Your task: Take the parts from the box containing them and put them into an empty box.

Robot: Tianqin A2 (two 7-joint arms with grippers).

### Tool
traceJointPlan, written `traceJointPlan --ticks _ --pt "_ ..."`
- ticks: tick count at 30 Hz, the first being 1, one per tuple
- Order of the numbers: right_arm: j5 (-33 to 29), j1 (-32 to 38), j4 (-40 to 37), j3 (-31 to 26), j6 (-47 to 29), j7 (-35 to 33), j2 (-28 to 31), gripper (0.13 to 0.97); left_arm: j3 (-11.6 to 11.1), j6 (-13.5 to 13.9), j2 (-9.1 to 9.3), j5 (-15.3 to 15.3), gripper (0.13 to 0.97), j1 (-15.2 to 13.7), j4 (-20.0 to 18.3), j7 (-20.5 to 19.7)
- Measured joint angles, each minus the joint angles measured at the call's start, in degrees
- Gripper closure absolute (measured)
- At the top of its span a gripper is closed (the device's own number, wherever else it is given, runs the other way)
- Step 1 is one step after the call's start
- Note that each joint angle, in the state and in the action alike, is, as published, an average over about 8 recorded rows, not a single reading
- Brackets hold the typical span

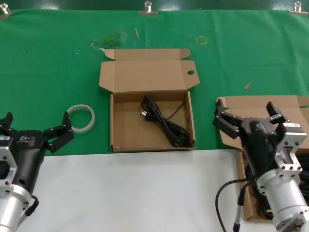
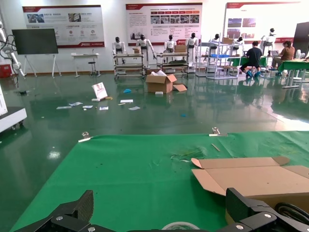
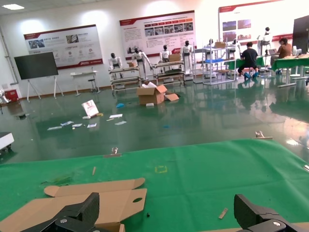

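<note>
Right claw (image 1: 247, 115) hangs open over the plain-lidded box (image 1: 251, 107); left claw (image 1: 35, 126) open.

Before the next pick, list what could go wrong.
1. The source box sits mostly under the right hand, its cables largely hidden; a grasp could miss or snag several.
2. One cable already sprawls across the holed box; another may drape over its wall.
3. The ring lies near the open left hand and could get knocked.

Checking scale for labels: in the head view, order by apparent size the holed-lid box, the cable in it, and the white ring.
1. Holed-lid box
2. Cable
3. White ring
</note>
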Motion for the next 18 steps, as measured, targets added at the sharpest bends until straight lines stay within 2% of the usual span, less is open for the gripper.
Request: traceJointPlan --ticks 18 --pt "0.0 0.0 0.0 0.0 0.0 0.0 0.0 0.129 0.0 0.0 0.00 0.0 0.132 0.0 0.0 0.0"
